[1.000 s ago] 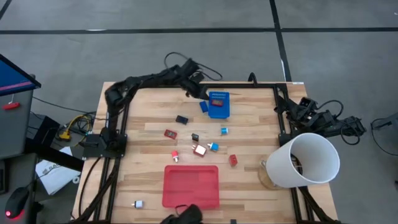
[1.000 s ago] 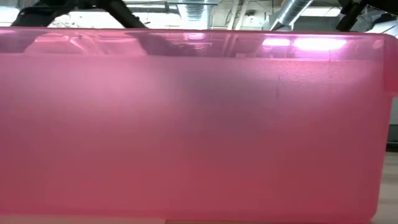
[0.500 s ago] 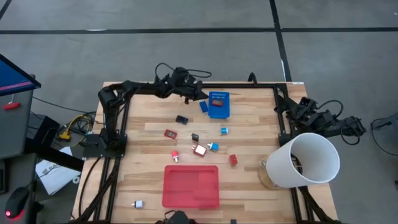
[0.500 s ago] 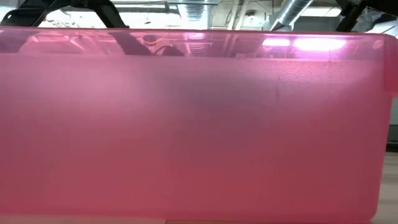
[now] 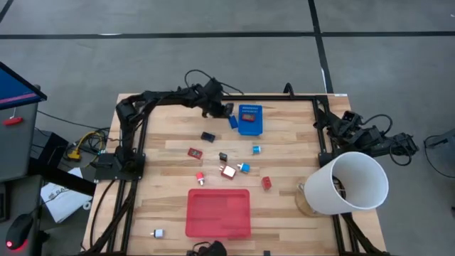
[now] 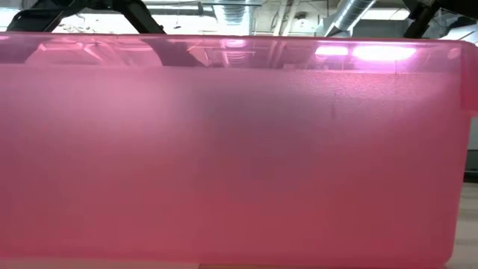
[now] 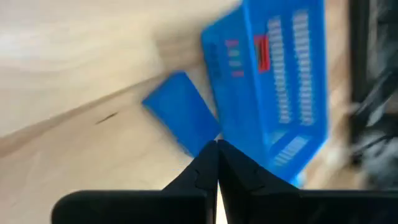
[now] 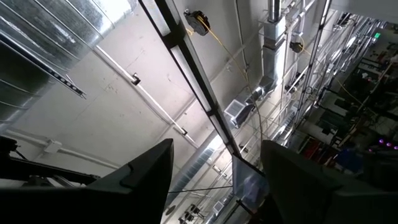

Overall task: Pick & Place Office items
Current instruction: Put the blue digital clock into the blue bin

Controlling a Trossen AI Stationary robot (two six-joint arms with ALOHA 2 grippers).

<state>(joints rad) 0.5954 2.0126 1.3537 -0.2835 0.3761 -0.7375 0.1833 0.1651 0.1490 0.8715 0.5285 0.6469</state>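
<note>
The office items lie scattered mid-table: a black piece [image 5: 208,136], red pieces [image 5: 194,152] [image 5: 266,183], a blue one [image 5: 244,168], and a silver one [image 5: 157,232] near the near-left corner. A flat blue piece [image 7: 180,112] lies beside the blue perforated bin [image 5: 249,119]. The bin holds a red item [image 7: 261,53]. My left gripper [image 5: 226,112] [image 7: 216,146] hovers shut just left of the bin, over the flat blue piece, and holds nothing. My right gripper [image 8: 216,180] is open, folded back at the table's right far edge and pointing up at the ceiling.
The flat red tray [image 5: 218,212] sits at the near edge, and its wall [image 6: 239,149] fills the low view. A large white bucket [image 5: 352,181] stands upright at the right edge. The black frame rails [image 5: 128,142] run along the table's sides.
My left gripper drew back toward the table's left along the far edge. It then came back toward the blue bin and stayed shut.
</note>
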